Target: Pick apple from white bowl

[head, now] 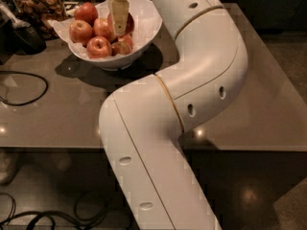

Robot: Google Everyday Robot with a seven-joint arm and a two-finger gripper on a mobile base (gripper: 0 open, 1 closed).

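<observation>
Over the white bowl (151,24) centre, the gripper (120,17) is hanging low, covering part of the apple (130,25) just behind it; its jaws are shut. Other apples (99,47) are crowding the bowl's left side. The snack jar (36,5) is sitting left of the bowl, with a black cable (29,87) lying front-left.

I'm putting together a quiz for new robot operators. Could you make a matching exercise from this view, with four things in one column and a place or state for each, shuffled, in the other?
Things
1. gripper
2. white bowl
3. clear jar
4. black cable

Descriptions
A. lies in a loop on the table, near its left edge
B. holds red apples on crinkled white paper
C. at the bowl's opening, over the apples
D. holds brown snacks, at the far left behind the bowl

Pairs: 1-C, 2-B, 3-D, 4-A
</observation>
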